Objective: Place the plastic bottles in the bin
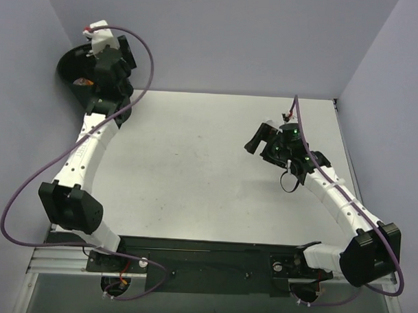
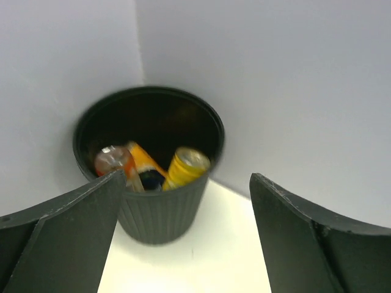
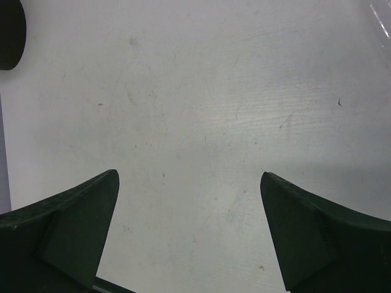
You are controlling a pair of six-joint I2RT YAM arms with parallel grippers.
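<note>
The flat white table (image 1: 215, 163) spreads out from the bin (image 2: 159, 213), a round, ribbed black tub. Above the bin the left gripper (image 2: 187, 177) gapes wide, empty; far from the bin the right gripper (image 3: 189, 174) does likewise. Inside the bin lie glossy orange and yellow bottles (image 2: 186, 166).

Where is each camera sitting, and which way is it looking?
Top camera: high up behind the arms, looking down on the table; the left arm and right arm show.
Left wrist camera: on the left arm, looking down into the bin with bottles inside; the open left fingers show.
Right wrist camera: on the right arm, looking down at the table; the open right fingers show.
Shared: the top and left wrist views both show the bin.
</note>
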